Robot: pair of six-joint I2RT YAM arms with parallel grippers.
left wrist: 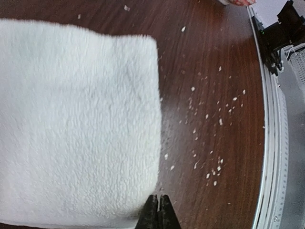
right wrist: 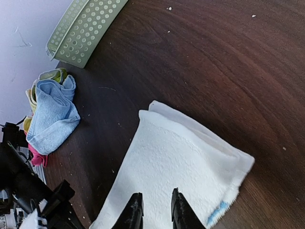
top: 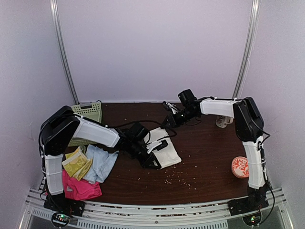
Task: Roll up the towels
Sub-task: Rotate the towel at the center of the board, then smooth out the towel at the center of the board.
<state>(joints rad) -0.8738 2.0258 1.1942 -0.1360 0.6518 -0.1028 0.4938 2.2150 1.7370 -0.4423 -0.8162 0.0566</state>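
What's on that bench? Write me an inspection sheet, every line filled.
Surface: dark wooden table, pale crumbs scattered near front.
Job's things: white towel folded flat, centre; blue towel, yellow-green towel, pink towel heaped left.
Clutter: green basket far left; orange patterned disc right.
Grippers: left gripper shut at white towel's edge; right gripper slightly open over it.
Cables: left arm's black cable looped over the white towel.
Surroundings: pale walls, metal rail in front.

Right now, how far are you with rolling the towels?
None rolled yet. The white towel lies folded flat; the left gripper is shut at its edge, the right gripper hangs over it, jaws apart. The blue towel, yellow-green towel and pink towel wait heaped.
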